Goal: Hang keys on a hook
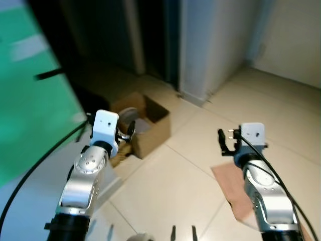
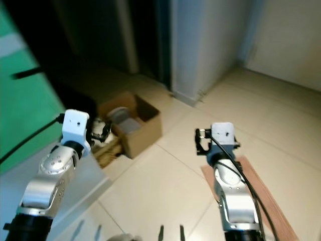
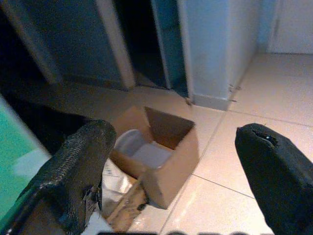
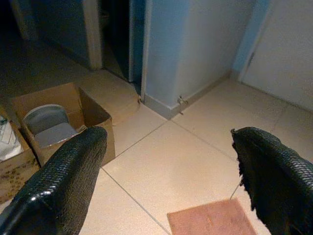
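Observation:
Both arms are raised in front of me over a tiled floor. My left gripper point(image 1: 125, 131) is held out toward an open cardboard box point(image 1: 150, 123), and its fingers point(image 3: 78, 171) stand wide apart with nothing between them. To the right, my right gripper point(image 1: 226, 142) hovers above the floor tiles, also open and empty; its black fingers point(image 4: 68, 181) frame the wall corner ahead. No keys or hook can be made out.
The cardboard box point(image 3: 161, 156) holds grey containers, with papers point(image 3: 115, 183) beside it. A white wall corner point(image 1: 210, 55) and a dark doorway point(image 1: 150, 35) lie ahead. A brown mat point(image 1: 233, 188) lies under the right arm. A green surface point(image 1: 30, 100) is on the left.

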Tool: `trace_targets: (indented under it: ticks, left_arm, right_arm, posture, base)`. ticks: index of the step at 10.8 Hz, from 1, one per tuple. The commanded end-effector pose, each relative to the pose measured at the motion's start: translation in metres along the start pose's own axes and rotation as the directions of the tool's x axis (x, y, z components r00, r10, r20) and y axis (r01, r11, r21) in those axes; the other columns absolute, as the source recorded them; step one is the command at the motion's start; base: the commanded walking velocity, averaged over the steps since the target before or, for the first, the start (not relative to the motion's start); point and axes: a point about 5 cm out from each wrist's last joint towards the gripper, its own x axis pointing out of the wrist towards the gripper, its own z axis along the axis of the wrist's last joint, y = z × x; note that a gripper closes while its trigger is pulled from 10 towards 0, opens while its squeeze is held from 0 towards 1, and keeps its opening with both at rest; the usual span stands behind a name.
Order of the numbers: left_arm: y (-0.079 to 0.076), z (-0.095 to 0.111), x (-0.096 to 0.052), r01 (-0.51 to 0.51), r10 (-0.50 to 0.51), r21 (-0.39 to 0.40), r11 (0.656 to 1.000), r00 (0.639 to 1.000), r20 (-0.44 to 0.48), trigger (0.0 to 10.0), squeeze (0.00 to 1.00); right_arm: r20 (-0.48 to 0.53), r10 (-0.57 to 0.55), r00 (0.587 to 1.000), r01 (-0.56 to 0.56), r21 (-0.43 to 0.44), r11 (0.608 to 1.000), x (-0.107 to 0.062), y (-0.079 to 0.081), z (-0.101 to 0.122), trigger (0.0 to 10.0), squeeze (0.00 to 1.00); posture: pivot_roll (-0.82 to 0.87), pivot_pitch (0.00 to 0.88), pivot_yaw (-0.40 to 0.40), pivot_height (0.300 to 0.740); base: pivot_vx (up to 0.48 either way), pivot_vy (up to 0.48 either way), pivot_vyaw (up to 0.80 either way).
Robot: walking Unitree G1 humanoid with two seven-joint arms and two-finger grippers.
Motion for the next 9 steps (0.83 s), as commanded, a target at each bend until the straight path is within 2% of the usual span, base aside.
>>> trace_targets:
  ticks: [1, 3, 9]
  left_arm:
    - [0.007, 0.000, -0.001, -0.027, 0.027, 0.017, 0.999, 1.000, 0.002, 10.0, 1.00]
    - [0.009, -0.002, -0.003, -0.033, 0.033, 0.022, 0.999, 0.999, -0.002, 10.0, 1.00]
    - [0.013, -0.003, -0.007, -0.029, 0.029, -0.001, 1.000, 1.000, -0.012, 10.0, 1.00]
  right_arm:
    - [-0.011, 0.024, 1.000, -0.024, 0.007, 1.000, 0.001, 0.007, 0.000, 10.0, 1.00]
    - [0.022, 0.053, 0.998, -0.055, 0.056, 0.997, 0.003, 0.012, 0.005, 10.0, 1.00]
    - [0.045, 0.074, 0.996, -0.077, 0.060, 0.995, 0.009, 0.016, 0.010, 10.0, 1.00]
  posture:
    - [-0.13, 0.000, 0.055, 0.740]
    - [-0.11, 0.000, 0.038, 0.740]
    - [-0.10, 0.000, 0.022, 0.740]
  base:
    - [0.000, 0.000, 0.80]
    - [0.000, 0.000, 0.80]
    - [0.000, 0.000, 0.80]
